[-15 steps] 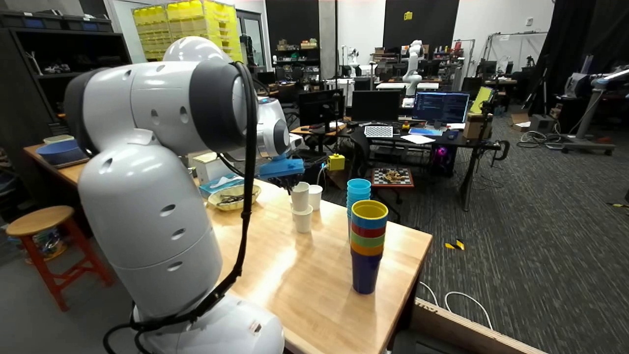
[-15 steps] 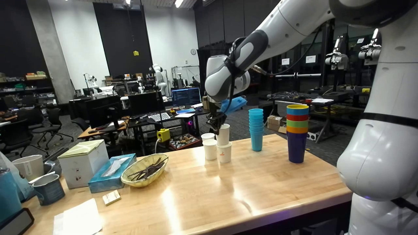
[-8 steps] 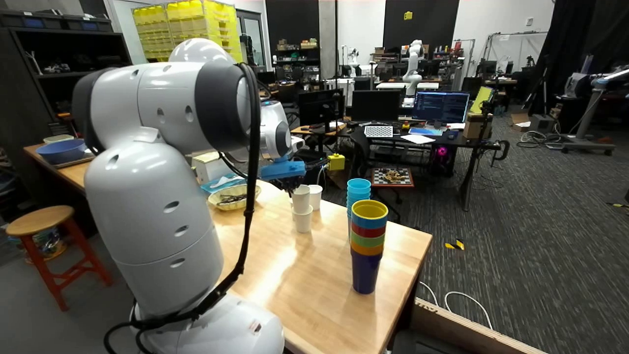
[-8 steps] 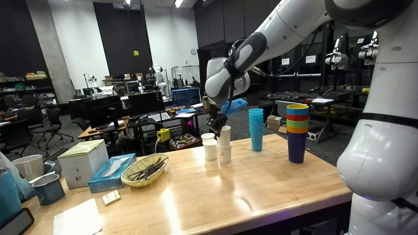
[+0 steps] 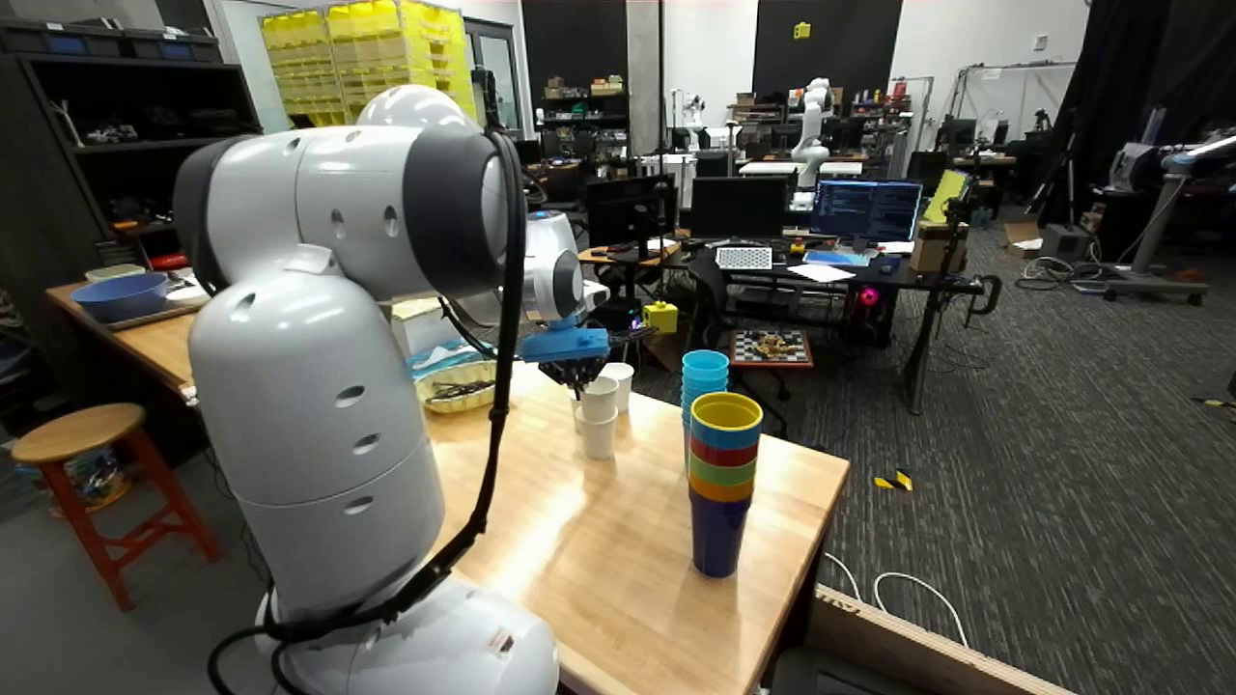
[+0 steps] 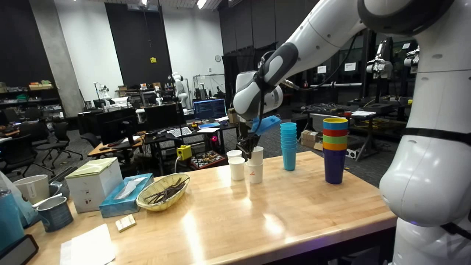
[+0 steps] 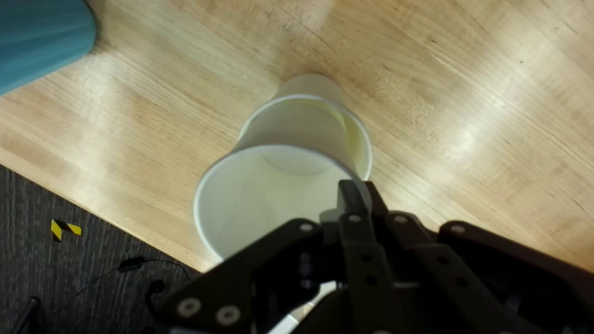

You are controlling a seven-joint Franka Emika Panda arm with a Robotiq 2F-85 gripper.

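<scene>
A white paper cup [image 7: 260,199] is pinched at its rim by my gripper [image 7: 363,191], one fingertip inside the cup and one outside. Below it a second white cup [image 7: 312,83] stands upright on the wooden table, and the held cup's base is inside its mouth. Both exterior views show the held cup [image 6: 257,156] above the lower cup [image 6: 255,175], which bears a small red mark. The black gripper [image 5: 577,388] comes down from above on the rim. Close beside stand more white cups, one nearer [image 6: 237,170] and one behind it [image 6: 233,154].
A stack of light-blue cups [image 6: 289,147] and a taller multicoloured stack [image 6: 335,158] stand on the arm's side of the table. A wicker basket [image 6: 156,206] of dark strips, a tissue box [image 6: 121,211] and a white box [image 6: 92,191] sit at the opposite end.
My gripper has lowered with the held cup, which sits deeper in the lower cup. The lower cup has shifted very slightly. The arm leans further forward over the table.
</scene>
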